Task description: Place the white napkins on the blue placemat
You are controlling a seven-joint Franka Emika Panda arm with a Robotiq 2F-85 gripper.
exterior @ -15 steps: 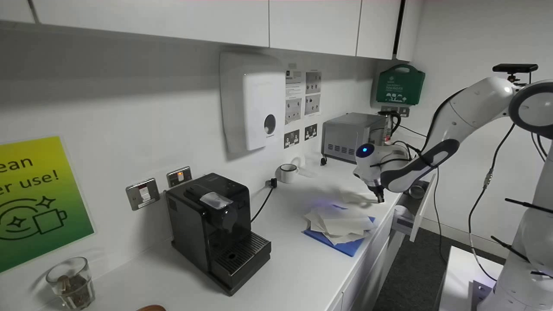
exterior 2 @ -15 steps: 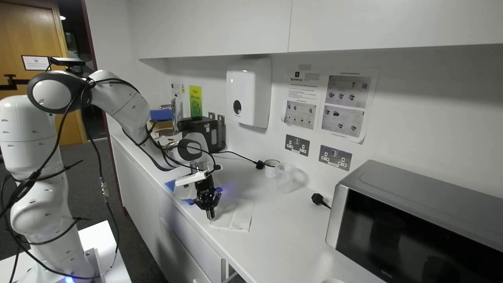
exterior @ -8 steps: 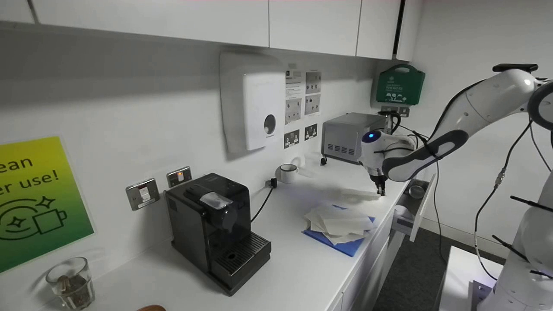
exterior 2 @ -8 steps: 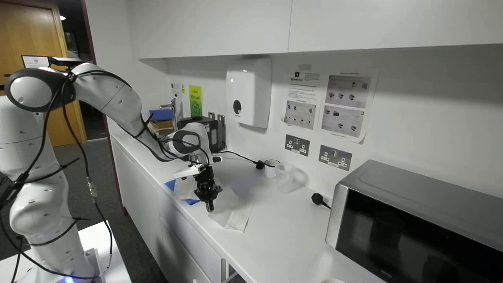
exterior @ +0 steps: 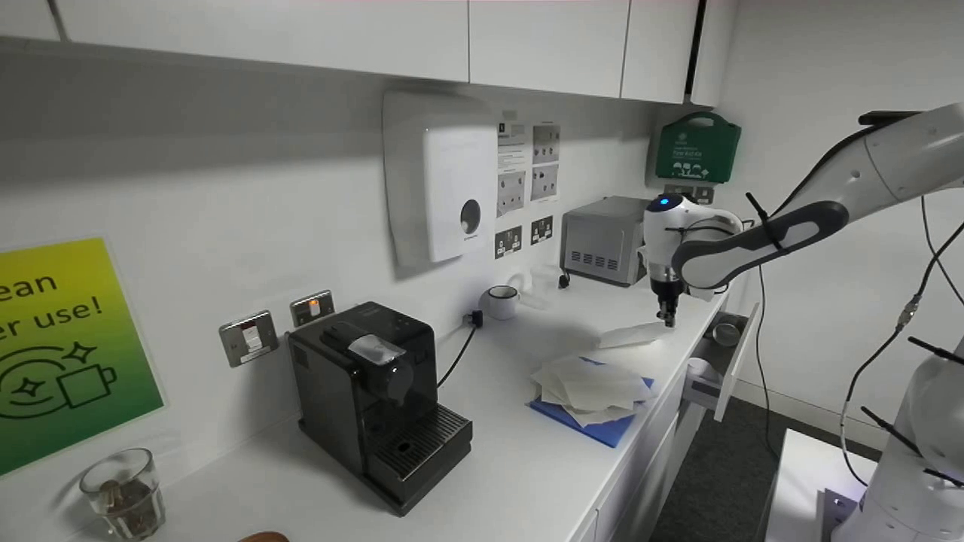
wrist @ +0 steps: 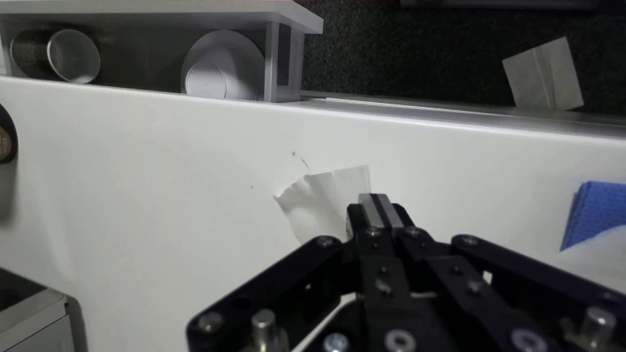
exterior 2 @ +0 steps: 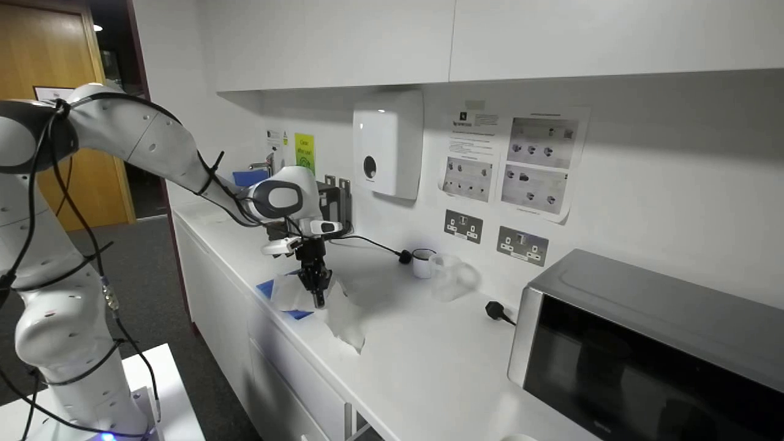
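Between the closed jaws of the gripper (wrist: 379, 210): white napkin (wrist: 323, 203), pinched near an edge, the rest hanging slantwise over the white countertop (exterior: 520, 482); contact below cannot be told. Near it: blue placemat (exterior: 611, 432), flat, mostly covered by a loose heap of white napkins (exterior: 591, 388). At the counter's front: open drawer (wrist: 161, 7), projecting, with metal container (wrist: 73, 56) and white rounded item (wrist: 222, 63) inside. On the dark floor (wrist: 415, 58): creased white sheet (wrist: 543, 76). Along the wall (exterior: 263, 188): white mug (exterior: 502, 305), dark-rimmed, beside a translucent jug (exterior 2: 446, 278). Left and near, in an exterior view: black coffee machine (exterior: 369, 399); farther left, clear tumbler (exterior: 124, 497), brown contents. Far: grey microwave oven (exterior: 606, 241), partly hidden by the robot arm (exterior: 896, 162); beyond, green first-aid case (exterior: 698, 148). Wall-mounted above: white dispenser (exterior: 452, 181).
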